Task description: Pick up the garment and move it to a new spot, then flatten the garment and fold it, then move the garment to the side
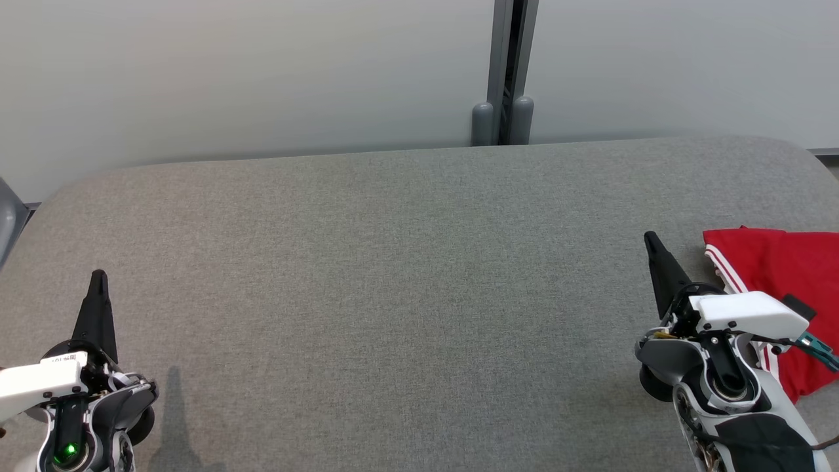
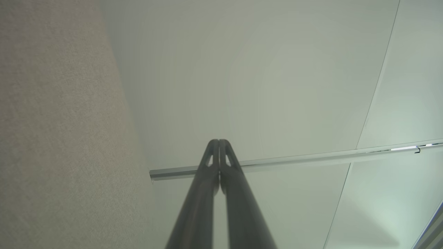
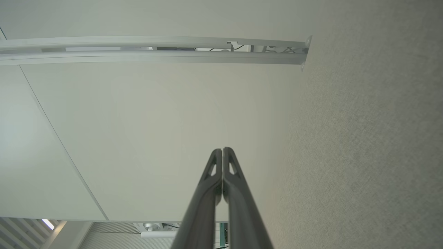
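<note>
- Left gripper [image 1: 98,275]: fingers clenched, empty, over counter [image 1: 393,262].
- Right gripper [image 1: 649,237]: fingers clenched, empty, beside garment [image 1: 780,275].
- Red folded garment lies at counter's right edge.

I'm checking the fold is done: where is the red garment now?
Head view: the garment lies on the table's right side, beside the right gripper, partly behind its wrist.

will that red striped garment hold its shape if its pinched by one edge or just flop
Probably floppy: the red garment lies in soft, uneven layers, so lifted by one edge it would likely sag and unfold. It looks thin, so probably light. On the grey cloth-covered table a push would likely bunch it, not slide it.
</note>
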Available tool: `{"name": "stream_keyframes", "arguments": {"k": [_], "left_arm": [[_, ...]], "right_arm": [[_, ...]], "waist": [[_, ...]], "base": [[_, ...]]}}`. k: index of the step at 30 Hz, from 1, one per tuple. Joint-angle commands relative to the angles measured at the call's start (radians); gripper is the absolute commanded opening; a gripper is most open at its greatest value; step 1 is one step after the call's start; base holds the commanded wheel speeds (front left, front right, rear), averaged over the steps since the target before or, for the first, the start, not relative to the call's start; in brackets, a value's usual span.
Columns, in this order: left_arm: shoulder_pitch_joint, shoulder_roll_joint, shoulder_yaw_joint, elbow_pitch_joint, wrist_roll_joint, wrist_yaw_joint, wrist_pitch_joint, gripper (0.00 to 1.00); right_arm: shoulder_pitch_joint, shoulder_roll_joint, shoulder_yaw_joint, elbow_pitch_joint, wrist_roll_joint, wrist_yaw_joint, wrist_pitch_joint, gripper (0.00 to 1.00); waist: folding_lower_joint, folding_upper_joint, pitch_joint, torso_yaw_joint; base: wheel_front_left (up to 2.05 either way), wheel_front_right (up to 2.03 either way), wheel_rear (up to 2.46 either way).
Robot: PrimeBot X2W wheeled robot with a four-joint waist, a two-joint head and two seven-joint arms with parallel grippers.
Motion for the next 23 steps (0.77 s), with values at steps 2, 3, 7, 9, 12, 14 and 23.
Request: {"name": "stream_keyframes", "arguments": {"k": [2,3,7,9,12,14,23], "left_arm": [[-0.017,0.002,0.004,-0.001,0.001,-0.005,0.005,0.0],[-0.017,0.002,0.004,-0.001,0.001,-0.005,0.005,0.0],[-0.017,0.002,0.004,-0.001,0.001,-0.005,0.005,0.0],[-0.017,0.002,0.004,-0.001,0.001,-0.005,0.005,0.0],[-0.017,0.002,0.004,-0.001,0.002,-0.005,0.005,0.0],[-0.017,0.002,0.004,-0.001,0.002,-0.005,0.005,0.0],[-0.017,0.002,0.004,-0.001,0.002,-0.005,0.005,0.0]], "right_arm": [[-0.003,-0.008,-0.002,0.002,0.004,0.0,0.002,0.0],[-0.003,-0.008,-0.001,0.002,0.004,0.0,0.002,0.0],[-0.003,-0.008,-0.001,0.002,0.004,0.0,0.002,0.0],[-0.003,-0.008,-0.002,0.002,0.004,0.0,0.002,0.0],[-0.003,-0.008,-0.001,0.002,0.004,0.0,0.002,0.0],[-0.003,-0.008,-0.001,0.002,0.004,0.0,0.002,0.0],[-0.003,-0.008,-0.001,0.002,0.004,0.0,0.002,0.0]], "waist": [[0.0,-0.0001,0.0,0.0],[0.0,-0.0001,0.0,0.0],[0.0,-0.0001,0.0,0.0],[0.0,-0.0001,0.0,0.0],[0.0,-0.0001,0.0,0.0],[0.0,-0.0001,0.0,0.0],[0.0,-0.0001,0.0,0.0]], "base": [[0.0,0.0,0.0],[0.0,0.0,0.0],[0.0,0.0,0.0],[0.0,0.0,0.0],[0.0,0.0,0.0],[0.0,0.0,0.0],[0.0,0.0,0.0]]}}
